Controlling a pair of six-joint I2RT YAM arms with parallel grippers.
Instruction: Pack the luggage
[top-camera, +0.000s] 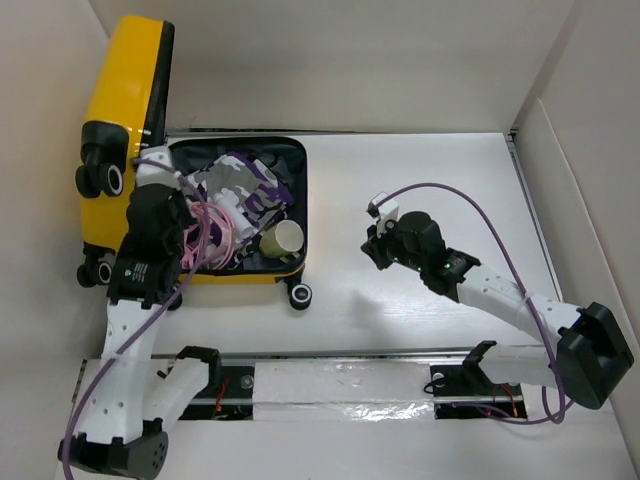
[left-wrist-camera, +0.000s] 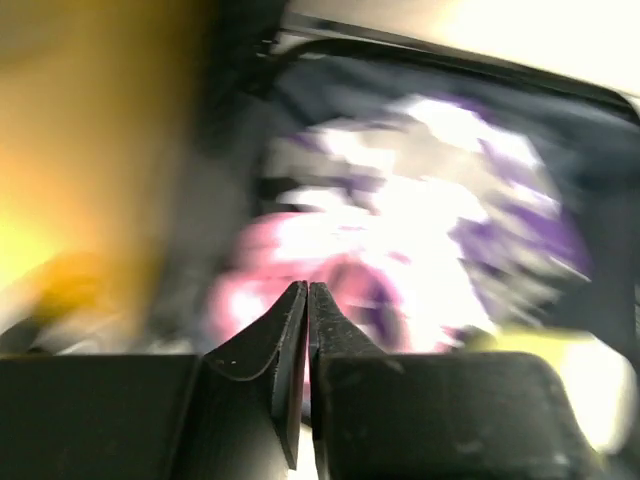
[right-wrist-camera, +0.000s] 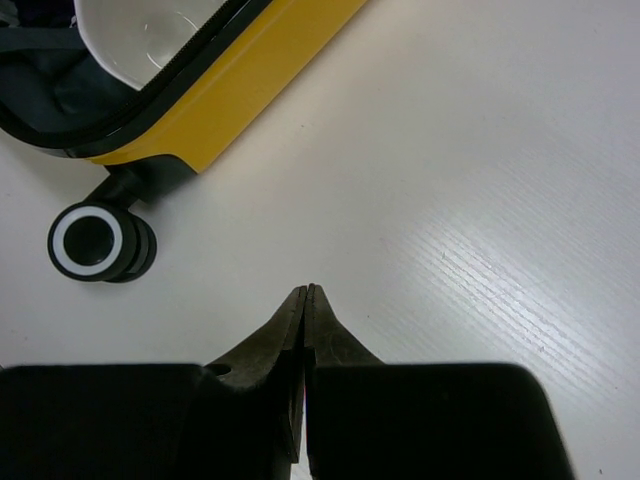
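The yellow luggage (top-camera: 118, 95) lies open at the left, its lid propped up at the left of the dark-lined base (top-camera: 290, 160). A purple-and-white cloth (top-camera: 240, 185), a pink bundle (top-camera: 212, 228) and a cream cup (top-camera: 283, 238) lie in the base. My left gripper (top-camera: 190, 225) hangs over the base's left side. In the blurred left wrist view it (left-wrist-camera: 308, 286) is shut and empty, with the pink bundle (left-wrist-camera: 270, 270) and the cloth (left-wrist-camera: 470, 180) beyond. My right gripper (top-camera: 369, 249) hovers over bare table right of the luggage, shut and empty (right-wrist-camera: 307, 288).
A luggage wheel (top-camera: 300, 295) (right-wrist-camera: 90, 242) sticks out at the base's near right corner, and other wheels (top-camera: 103, 178) are on the lid's side. The cup (right-wrist-camera: 150, 35) shows over the yellow shell (right-wrist-camera: 250, 70). White walls (top-camera: 560, 130) enclose the table. A metal rail (top-camera: 340, 385) runs along the near edge.
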